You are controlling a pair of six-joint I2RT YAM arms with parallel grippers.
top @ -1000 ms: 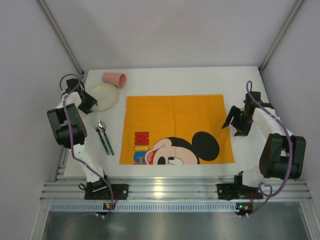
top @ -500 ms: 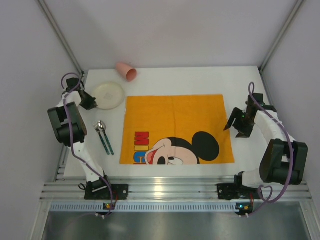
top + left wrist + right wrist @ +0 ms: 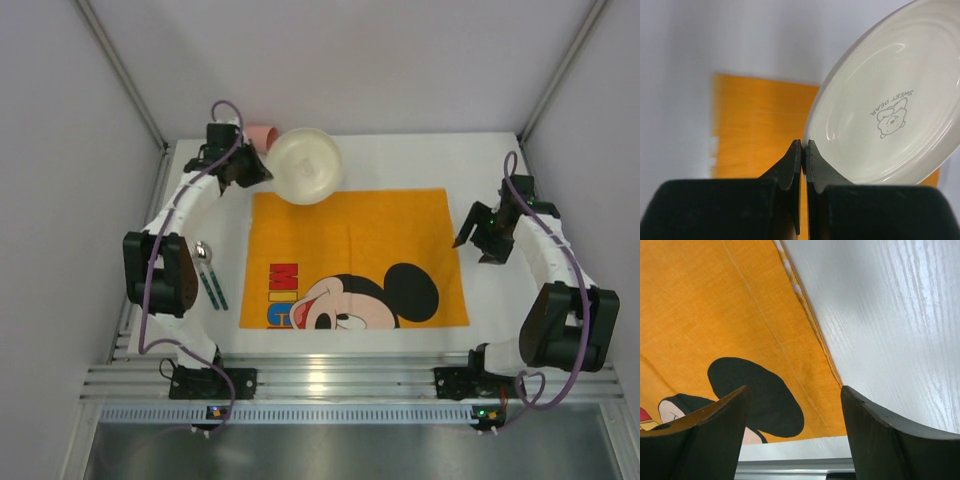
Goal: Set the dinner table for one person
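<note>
My left gripper (image 3: 258, 170) is shut on the rim of a cream plate (image 3: 304, 166) and holds it in the air over the far left corner of the orange mouse placemat (image 3: 350, 240). In the left wrist view the plate (image 3: 890, 105) shows its upper face with a small bear print, and my gripper (image 3: 803, 147) pinches its edge. My right gripper (image 3: 472, 243) is open and empty, low over the placemat's right edge (image 3: 810, 320) on the white dinner table (image 3: 480, 160). A spoon (image 3: 203, 253) and a green-handled utensil (image 3: 214, 288) lie left of the placemat.
A pink cup (image 3: 262, 134) lies at the table's back edge, partly hidden behind my left arm. A silver aluminium rail (image 3: 340, 375) runs along the near edge. Grey walls close in the table on both sides and at the back.
My left gripper lifted the plate from the far left of the table and carried it right, over the placemat's corner. The pink cup rolled right along the back. My right gripper barely moved.
</note>
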